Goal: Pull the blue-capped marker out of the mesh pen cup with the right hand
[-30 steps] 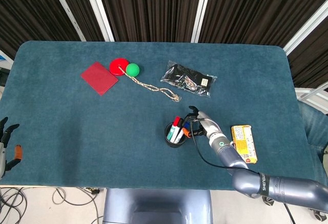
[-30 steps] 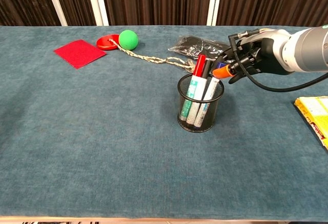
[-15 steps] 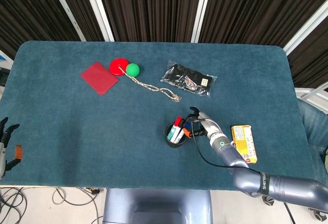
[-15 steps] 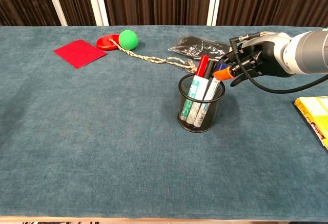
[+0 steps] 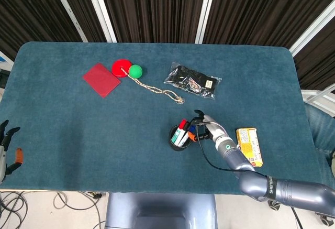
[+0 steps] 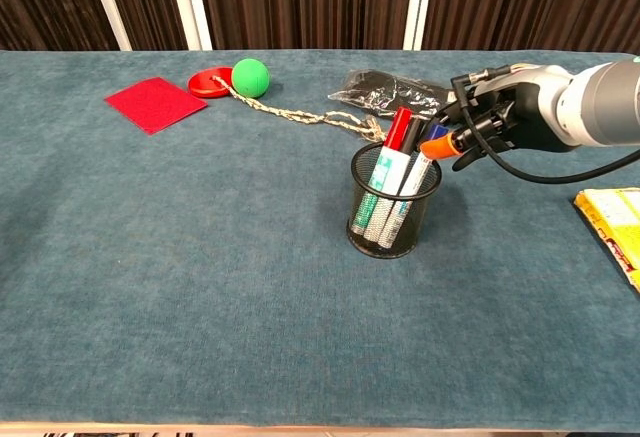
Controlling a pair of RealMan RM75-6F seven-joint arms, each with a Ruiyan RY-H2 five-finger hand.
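The right hand (image 6: 492, 122) is pressing in at the rim of the black mesh pen cup (image 6: 394, 202) — its orange-tipped fingers (image 6: 437, 144) are touching the blue-capped marker (image 6: 432, 136) where it is sticking up at the cup's right side, and whether they are actually clamping it cannot be told from either view. Compared with half a second ago, the hand is sitting a touch further right and lower, and the cup is leaning slightly that way with it, its rim nudged over. The marker is still inside the cup, standing beside the red-capped marker (image 6: 402, 128) and a black-capped one, all tilted toward the hand. Behind the cup, the braided rope (image 5: 155, 89) is running back to the green ball (image 5: 135, 71) and the red round disc (image 5: 120, 66), with the red square cloth (image 5: 101, 79) just left of them — none of these is shifting. The dark plastic packet (image 5: 193, 80) and the yellow box (image 5: 249, 145) are lying as before. The left hand (image 5: 7, 146) is hanging at the table's near-left edge, fingers spread, holding nothing.
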